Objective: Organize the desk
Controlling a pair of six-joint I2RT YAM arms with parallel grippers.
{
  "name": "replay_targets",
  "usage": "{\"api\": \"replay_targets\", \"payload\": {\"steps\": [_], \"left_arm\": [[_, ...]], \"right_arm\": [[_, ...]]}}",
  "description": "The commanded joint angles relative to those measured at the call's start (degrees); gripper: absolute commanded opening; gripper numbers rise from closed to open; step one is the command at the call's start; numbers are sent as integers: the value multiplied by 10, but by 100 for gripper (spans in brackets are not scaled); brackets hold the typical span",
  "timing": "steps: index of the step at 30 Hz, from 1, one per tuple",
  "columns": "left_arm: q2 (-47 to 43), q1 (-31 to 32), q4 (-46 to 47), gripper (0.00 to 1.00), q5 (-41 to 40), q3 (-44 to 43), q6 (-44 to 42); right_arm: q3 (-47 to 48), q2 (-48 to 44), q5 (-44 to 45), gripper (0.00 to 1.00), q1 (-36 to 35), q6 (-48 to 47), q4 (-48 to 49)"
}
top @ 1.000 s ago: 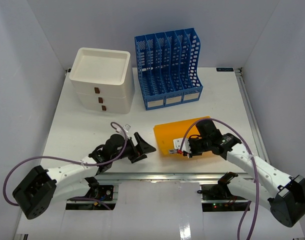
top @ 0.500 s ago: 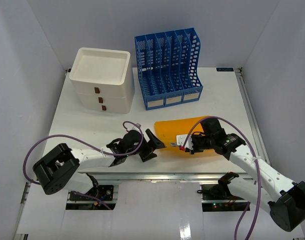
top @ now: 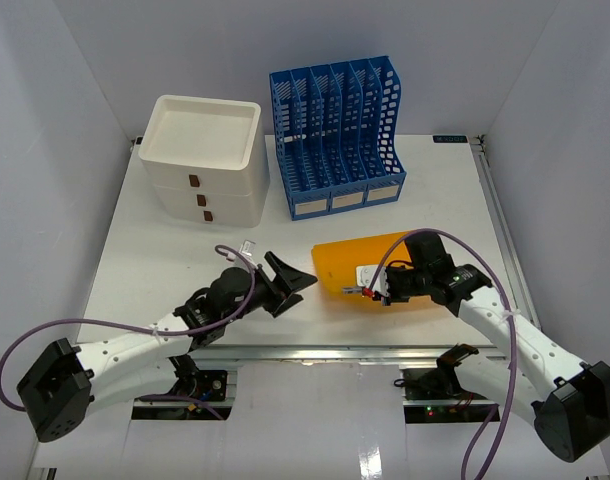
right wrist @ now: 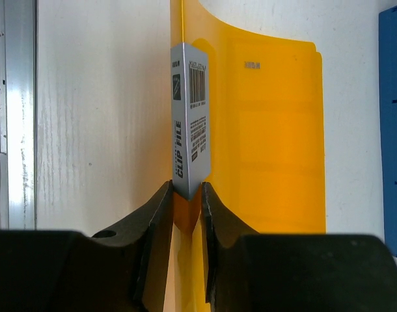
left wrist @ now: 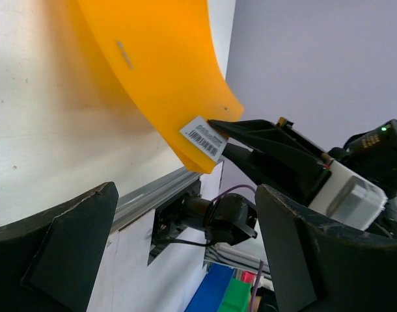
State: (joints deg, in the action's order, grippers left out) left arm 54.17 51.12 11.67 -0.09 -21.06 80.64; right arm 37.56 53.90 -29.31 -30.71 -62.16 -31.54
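**Right arm pinches the orange file's edge while the left waits open beside it**

The right arm reaches in from the near right, forearm angled to the left, and its right gripper [right wrist: 185, 197] is clamped on the near edge of the orange clip file [top: 340, 265], right at the white barcode label [right wrist: 191, 123] (the label reads "CLIP FILE"). The left arm stretches low across the near left of the desk [top: 155, 250], its left gripper [top: 291, 284] turned toward the file's left edge with the jaws spread wide and nothing between them; it sits just beside the file without touching it.

The file is thin, smooth, flexible plastic. In the left wrist view its pinched edge bows up off the white tabletop in a curve. The desk is a flat white board with metal rails along its edges, and it spans the whole scene under everything. At its far left stands a glossy white drawer unit [top: 205, 165] with small brown pulls; to the right of that is a blue slotted plastic file rack [top: 335, 125].

The file's near edge is still raised and bent. The left gripper, which had pushed closer to the file half a second ago, has drawn back slightly.
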Motion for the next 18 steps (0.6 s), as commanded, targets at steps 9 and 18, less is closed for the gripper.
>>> {"api": "replay_targets", "payload": {"steps": [9,18], "left_arm": [[295,-5,105,98,26,-114,54],[397,-8,145,86,59,-195,76]], "right_arm": [[8,-27,-52,17,2,-2,-38],[-1,-41,-69,17,3,-3,-29]]}}
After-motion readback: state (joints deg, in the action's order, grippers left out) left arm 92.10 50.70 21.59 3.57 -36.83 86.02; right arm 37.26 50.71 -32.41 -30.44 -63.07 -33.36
